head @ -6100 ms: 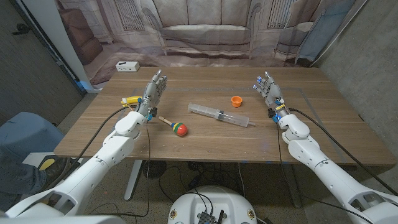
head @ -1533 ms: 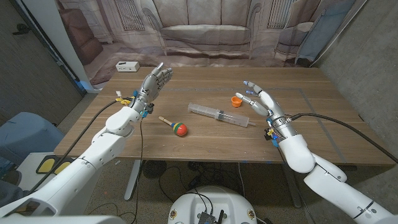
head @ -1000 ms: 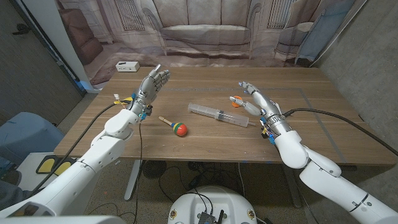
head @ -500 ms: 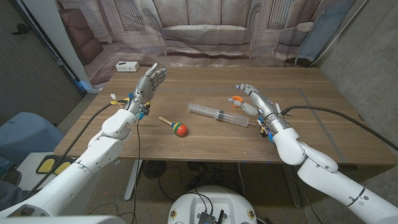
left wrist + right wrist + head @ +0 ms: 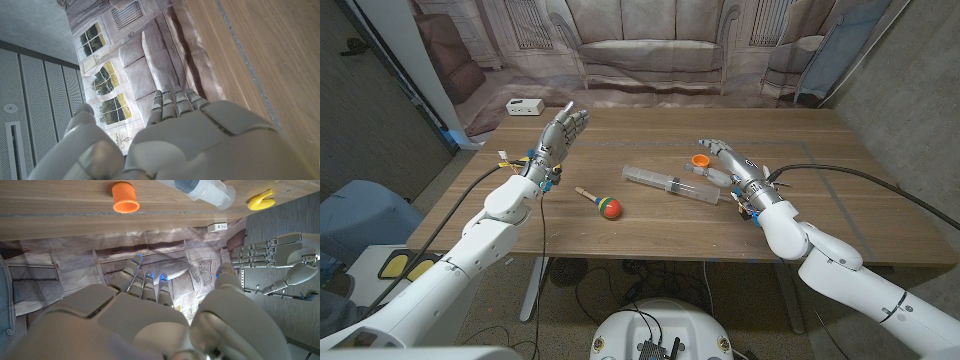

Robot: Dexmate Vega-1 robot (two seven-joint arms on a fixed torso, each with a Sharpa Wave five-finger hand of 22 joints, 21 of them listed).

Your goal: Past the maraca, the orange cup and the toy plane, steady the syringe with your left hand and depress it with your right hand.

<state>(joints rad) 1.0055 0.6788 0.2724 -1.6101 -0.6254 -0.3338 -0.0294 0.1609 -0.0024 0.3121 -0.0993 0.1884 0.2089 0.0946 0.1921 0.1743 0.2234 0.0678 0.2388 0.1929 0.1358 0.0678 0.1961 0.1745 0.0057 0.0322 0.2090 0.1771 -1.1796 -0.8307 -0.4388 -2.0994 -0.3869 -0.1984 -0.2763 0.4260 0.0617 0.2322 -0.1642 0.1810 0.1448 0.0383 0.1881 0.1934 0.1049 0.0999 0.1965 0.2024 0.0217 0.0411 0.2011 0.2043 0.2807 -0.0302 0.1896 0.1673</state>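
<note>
Wooden table [image 5: 650,215], sofa-print backdrop [image 5: 650,45]

Wooden table [image 5: 650,225]; printed sofa backdrop [image 5: 640,45] behind; grey wall [image 5: 910,90] at right; dark floor

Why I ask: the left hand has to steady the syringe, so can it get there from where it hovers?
Probably yes. The left hand is raised and open over the table's far left; the syringe lies at mid-table. Nearby lie the toy plane, at the left wrist, and the maraca, nearer the front edge, off the direct line.
</note>
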